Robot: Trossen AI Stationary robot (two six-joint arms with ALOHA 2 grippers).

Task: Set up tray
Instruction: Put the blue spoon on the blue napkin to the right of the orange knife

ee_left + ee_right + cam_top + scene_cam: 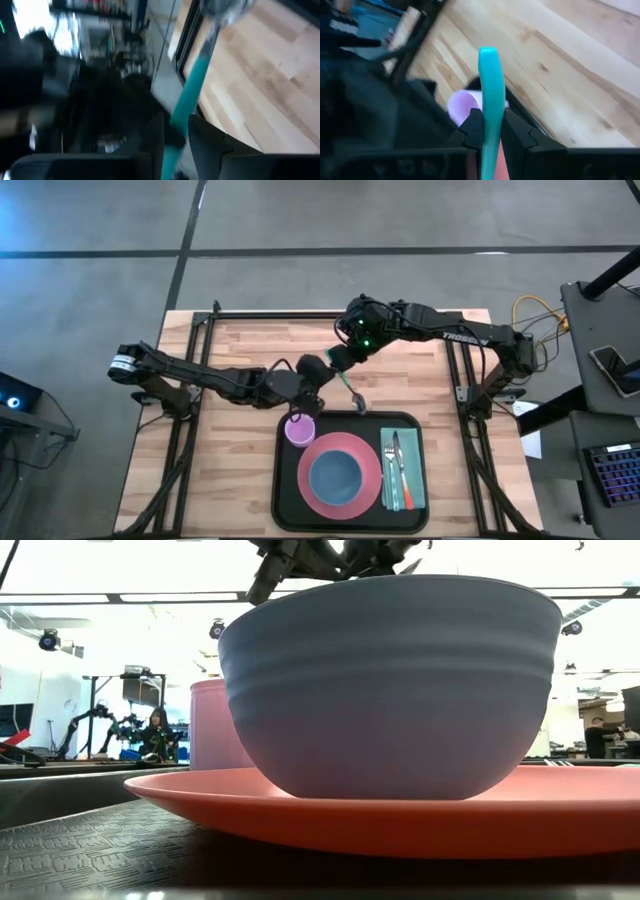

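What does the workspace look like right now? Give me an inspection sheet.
Surface: wooden table, bare around the tray.
Job's things: black tray holds a pink plate with a blue bowl on it, a purple cup, and a teal napkin with cutlery on it.
Clutter: nothing seen.
Grippers: right end effector is shut on a teal-handled spoon above the tray's far edge; left end effector is right beside it at the same spoon.
Cables: yellow and orange leads off the table's right rear corner.
Surroundings: keyboard to the right; a person far behind.
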